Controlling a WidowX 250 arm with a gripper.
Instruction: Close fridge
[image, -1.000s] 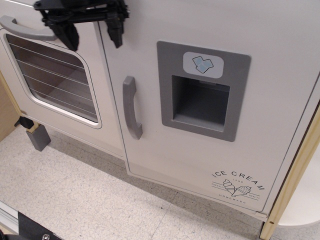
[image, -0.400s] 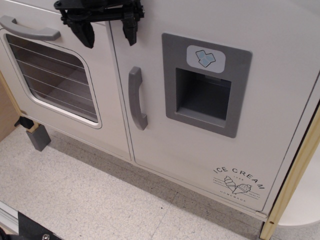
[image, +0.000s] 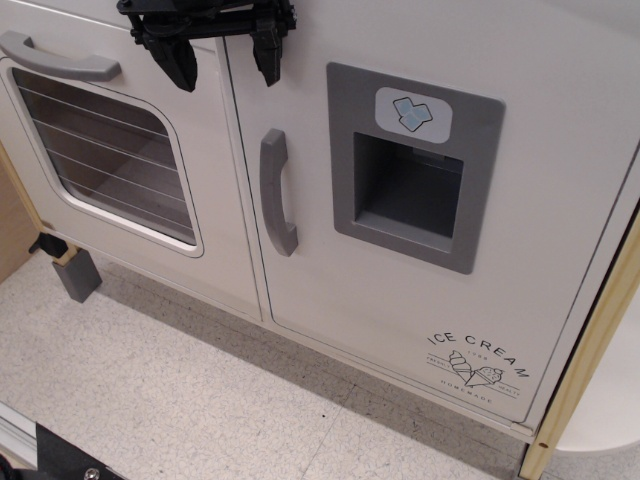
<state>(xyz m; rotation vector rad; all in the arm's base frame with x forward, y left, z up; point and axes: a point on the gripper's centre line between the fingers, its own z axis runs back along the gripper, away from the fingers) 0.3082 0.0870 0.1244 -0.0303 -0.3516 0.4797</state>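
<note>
The white fridge door (image: 560, 210) fills the middle and right of the view. It has a vertical grey handle (image: 277, 192), a grey dispenser panel (image: 412, 166) with a blue ice-cube sticker (image: 413, 113), and "ICE CREAM" print (image: 477, 360) at its lower right. Its left edge lies nearly flush against the cabinet beside the oven door. My black gripper (image: 226, 55) is at the top, open and empty, with its fingers (image: 180, 62) astride the door's left edge above the handle.
The white oven door (image: 110, 150) with a window and a horizontal grey handle (image: 60, 58) is at the left. A grey block (image: 76, 274) stands on the speckled floor (image: 180, 390) below it. A light wooden post (image: 590, 350) runs along the right.
The fridge door's left edge and handle have swung to the right, toward the cabinet. My gripper moved right with it and stays open.
</note>
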